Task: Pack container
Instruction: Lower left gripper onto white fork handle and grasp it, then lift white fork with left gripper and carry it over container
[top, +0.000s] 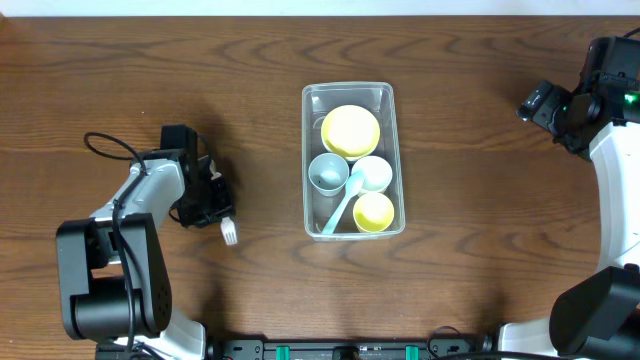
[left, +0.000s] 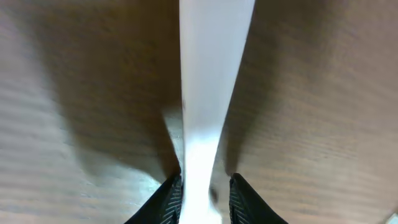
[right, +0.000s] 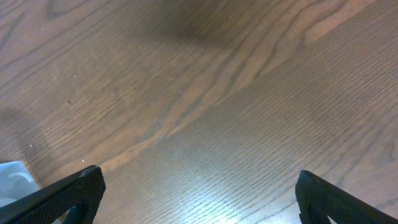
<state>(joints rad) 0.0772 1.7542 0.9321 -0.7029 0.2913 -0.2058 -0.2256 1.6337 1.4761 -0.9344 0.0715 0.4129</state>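
Note:
The clear container (top: 312, 100) stands at the table's middle. It holds a yellow bowl (top: 350, 130), a pale blue cup (top: 327, 172), a white cup (top: 376, 174), a yellow cup (top: 374, 211) and a pale blue spoon (top: 341, 210). My left gripper (top: 208, 203) is low over the table, left of the container, part open around a white fork (top: 230, 235). Only the fork's tines show in the overhead view. In the left wrist view the fork's handle (left: 208, 93) runs between the fingers (left: 205, 193). My right gripper (top: 545, 105) is open and empty at the far right, its fingers wide apart (right: 199, 193).
A corner of the container (right: 12, 177) shows at the lower left of the right wrist view. A black cable (top: 110, 148) loops beside the left arm. Bare wood lies between the left gripper and the container.

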